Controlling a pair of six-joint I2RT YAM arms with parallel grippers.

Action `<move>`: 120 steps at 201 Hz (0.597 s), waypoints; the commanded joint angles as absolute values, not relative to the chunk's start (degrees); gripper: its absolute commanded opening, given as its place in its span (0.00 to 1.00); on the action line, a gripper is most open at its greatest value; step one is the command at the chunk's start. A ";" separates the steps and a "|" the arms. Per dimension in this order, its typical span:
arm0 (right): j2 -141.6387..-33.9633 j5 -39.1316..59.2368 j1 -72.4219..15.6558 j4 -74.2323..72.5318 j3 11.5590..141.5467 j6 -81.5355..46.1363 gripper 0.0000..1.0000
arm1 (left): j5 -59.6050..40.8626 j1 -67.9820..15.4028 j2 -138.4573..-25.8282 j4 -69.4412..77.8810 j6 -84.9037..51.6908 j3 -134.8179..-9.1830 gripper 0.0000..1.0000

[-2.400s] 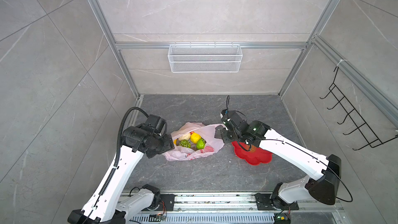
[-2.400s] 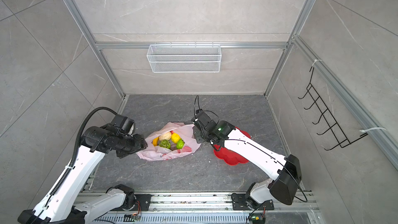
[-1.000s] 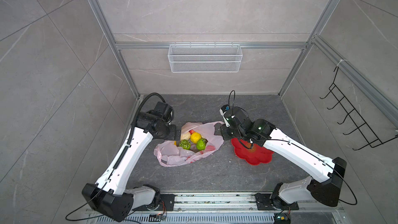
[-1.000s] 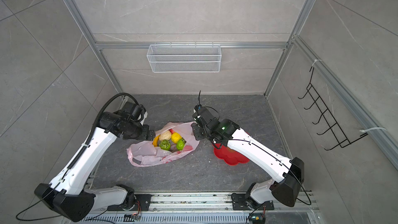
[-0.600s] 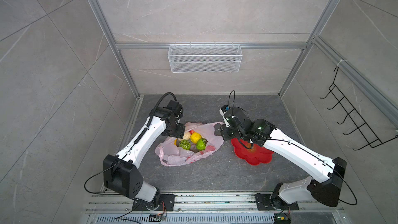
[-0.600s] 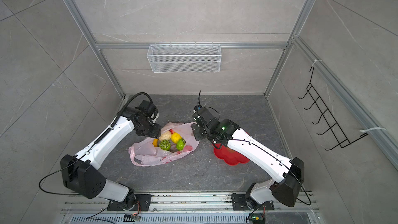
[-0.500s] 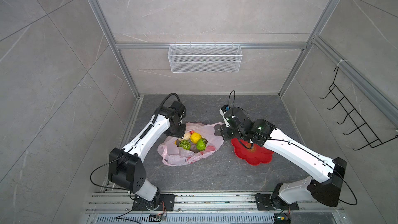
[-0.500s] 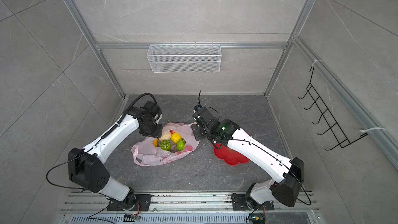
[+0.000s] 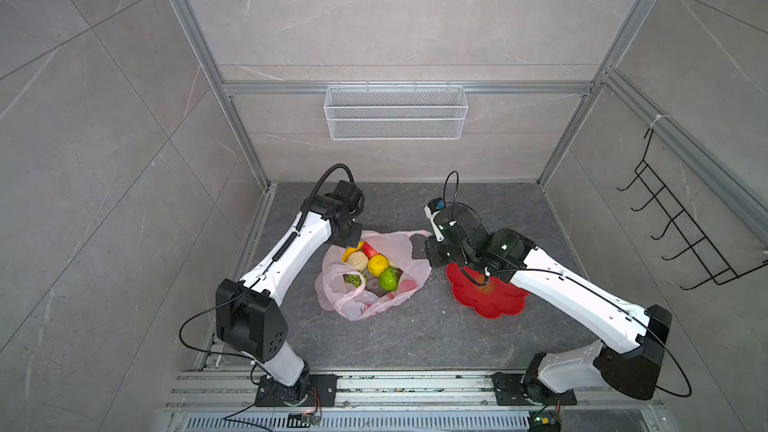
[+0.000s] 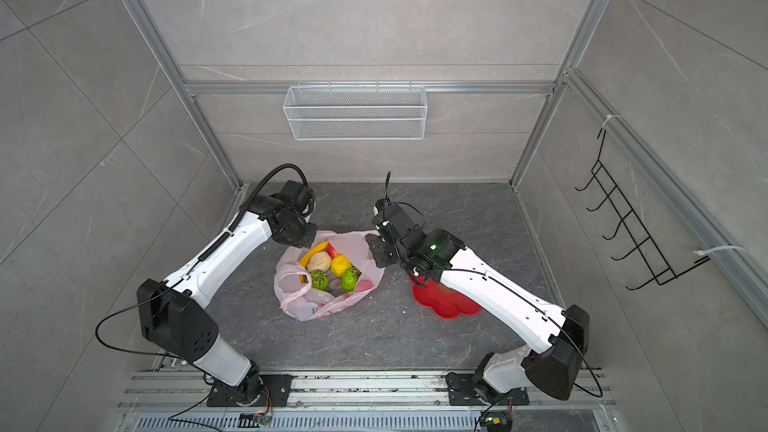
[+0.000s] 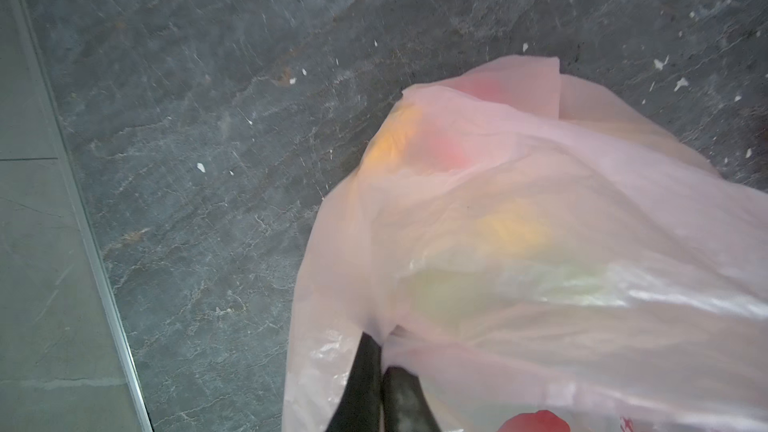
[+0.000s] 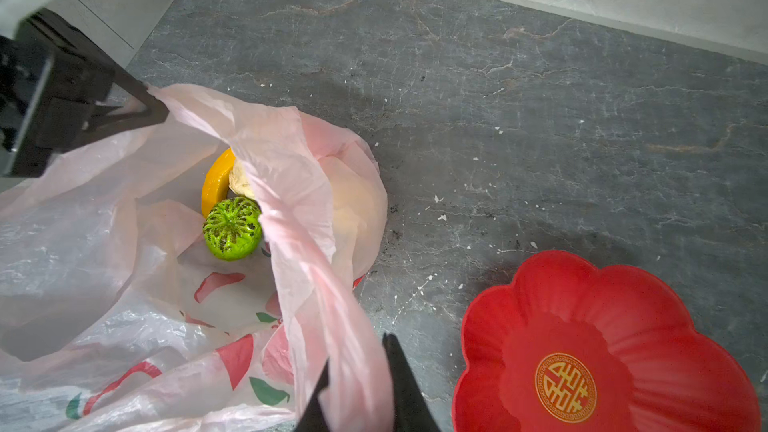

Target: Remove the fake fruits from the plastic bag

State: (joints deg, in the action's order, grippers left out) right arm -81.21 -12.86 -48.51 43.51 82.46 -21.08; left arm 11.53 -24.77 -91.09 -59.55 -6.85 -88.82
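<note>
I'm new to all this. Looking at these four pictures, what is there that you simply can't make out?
- Fake fruits, left wrist view: just blurred colour patches behind the plastic bag film.
- Fruit count, right wrist view: bag folds cover all but the green fruit and slivers of two more.
- Red dish, both top views: partly under the right arm.
- Left fingers, both top views: hidden beneath their own wrist.

The fruits (image 9: pixel 376 265) lie in the bag (image 9: pixel 361 309) on the floor (image 9: pixel 415 338), the dish (image 9: pixel 490 301) near its right, the basket (image 9: pixel 395 112) on the wall (image 9: pixel 395 35) behind.
</note>
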 commanded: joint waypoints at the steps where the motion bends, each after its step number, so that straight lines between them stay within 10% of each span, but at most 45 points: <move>1: -78.96 -14.50 -48.52 43.04 81.88 -22.30 0.17 | 13.38 -24.74 -84.90 -57.48 -5.10 -91.49 0.00; 51: -76.73 -15.21 -48.52 41.42 78.17 -23.61 0.16 | 8.86 -24.70 -77.99 -54.71 -7.84 -86.24 0.00; 120: -76.73 -12.51 -48.52 38.74 76.64 -24.52 0.16 | 5.80 -24.70 -74.87 -51.67 -12.15 -78.84 0.31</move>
State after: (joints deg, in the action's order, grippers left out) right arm -77.62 -13.63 -48.51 40.05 77.62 -23.33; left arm 7.75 -24.77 -76.58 -53.93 -9.85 -78.74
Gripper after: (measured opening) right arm 0.156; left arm 0.264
